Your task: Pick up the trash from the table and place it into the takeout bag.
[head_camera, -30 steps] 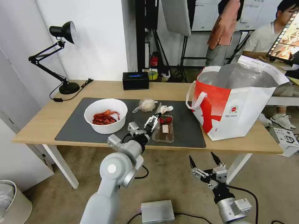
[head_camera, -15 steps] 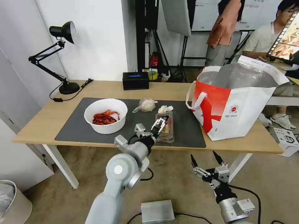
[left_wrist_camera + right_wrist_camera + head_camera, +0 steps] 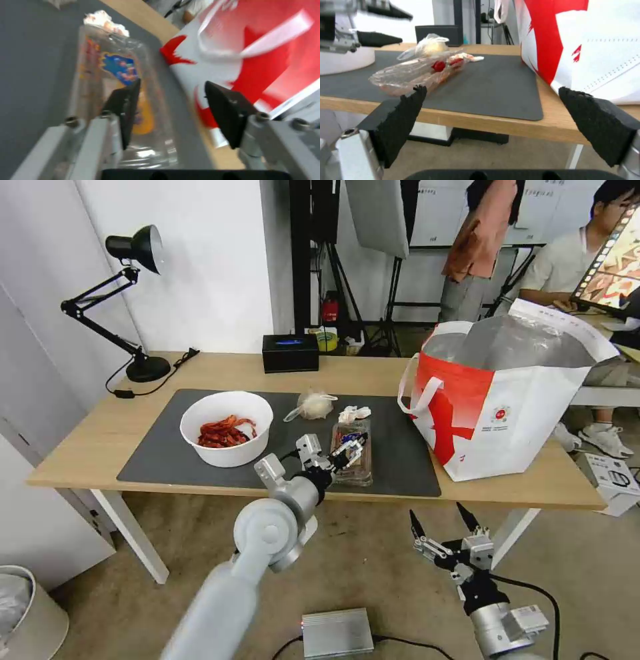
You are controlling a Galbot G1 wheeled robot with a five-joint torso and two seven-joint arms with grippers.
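Fingers [image 3: 125, 110] spread, black and wedge-shaped, one over the clear hinged plastic tray [image 3: 352, 452], the other off its right side, nothing pinched: so hangs the left gripper [image 3: 351, 449] above the near middle of the dark grey mat [image 3: 160, 447]. On the tray lid, a blue and orange sticker, wording unreadable; thin glossy plastic, long and shallow, red bits inside. Just beyond its far end, a crumpled white tissue [image 3: 354, 413]; left of that, a knotted clear bag [image 3: 312, 405] around a whitish lump; farther left, a smooth white round bowl [image 3: 227, 427] of red scraps. At the right end of the light-wood table [image 3: 87, 437], the takeout bag [image 3: 507, 400], white and red, silver foil lining, white loop handles, small round red logo with print too small to read. Below the table edge, right gripper [image 3: 445, 523], rough black foam pads [image 3: 400, 120] wide apart, empty.
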